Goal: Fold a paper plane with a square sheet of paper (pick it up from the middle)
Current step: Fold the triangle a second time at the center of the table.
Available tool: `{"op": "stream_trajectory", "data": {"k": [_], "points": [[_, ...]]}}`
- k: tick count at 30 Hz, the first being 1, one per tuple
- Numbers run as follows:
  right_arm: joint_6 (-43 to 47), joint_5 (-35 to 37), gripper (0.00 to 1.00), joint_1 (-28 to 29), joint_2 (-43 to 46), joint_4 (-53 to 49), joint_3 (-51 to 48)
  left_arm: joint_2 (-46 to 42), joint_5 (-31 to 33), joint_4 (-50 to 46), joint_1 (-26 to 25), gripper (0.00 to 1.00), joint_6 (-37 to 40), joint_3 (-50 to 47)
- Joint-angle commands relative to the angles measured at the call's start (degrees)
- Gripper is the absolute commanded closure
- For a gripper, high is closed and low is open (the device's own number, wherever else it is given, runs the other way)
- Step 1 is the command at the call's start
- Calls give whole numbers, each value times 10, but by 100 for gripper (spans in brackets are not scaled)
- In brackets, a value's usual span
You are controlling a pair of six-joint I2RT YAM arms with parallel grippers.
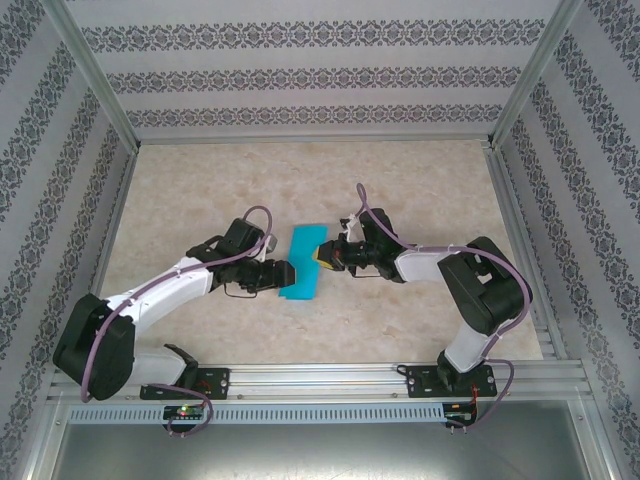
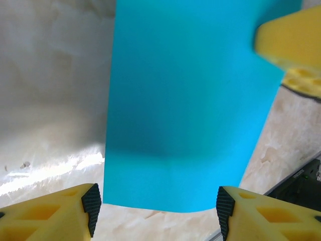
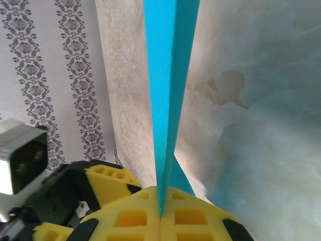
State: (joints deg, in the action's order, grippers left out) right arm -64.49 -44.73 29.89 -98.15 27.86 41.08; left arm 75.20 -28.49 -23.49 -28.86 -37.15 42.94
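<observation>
The square sheet of paper (image 1: 304,264) is teal-blue and folded into a narrower rectangle, held off the table between the two grippers. My right gripper (image 1: 326,256) is shut on its right edge. In the right wrist view the paper (image 3: 168,75) runs edge-on from the pinched yellow fingertips, gripper (image 3: 160,213), its two layers spreading apart. My left gripper (image 2: 158,208) is open, its black pads (image 2: 92,203) standing either side of the paper's (image 2: 190,100) near edge without squeezing it. The right gripper's yellow finger (image 2: 291,42) shows at the paper's right edge. A paper plane is out of view.
The beige marbled table (image 1: 200,190) is ringed by an aluminium frame (image 1: 300,135) and patterned walls. The left gripper (image 3: 103,181) sits close beside the right one. A rail (image 1: 320,378) with both arm bases runs along the near edge.
</observation>
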Motion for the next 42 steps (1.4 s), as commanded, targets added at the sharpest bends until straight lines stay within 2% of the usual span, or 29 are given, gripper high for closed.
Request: {"op": "stream_trajectory", "data": {"k": [1,10,24,42], "points": [[-11,-13,100,6,-1,35,2,-11,-10,34,5,34,-31,-22],[-26,-10,100,5,0,56,-2,-15,-56,125,8,34,-87,-56],[-17,-12,100,2,-21,59,-13,-22,-63,95,30,36,-61,-24],[-41,-17,100,-1,-14,110,-26,25,-144,125,73,36,-46,15]]}}
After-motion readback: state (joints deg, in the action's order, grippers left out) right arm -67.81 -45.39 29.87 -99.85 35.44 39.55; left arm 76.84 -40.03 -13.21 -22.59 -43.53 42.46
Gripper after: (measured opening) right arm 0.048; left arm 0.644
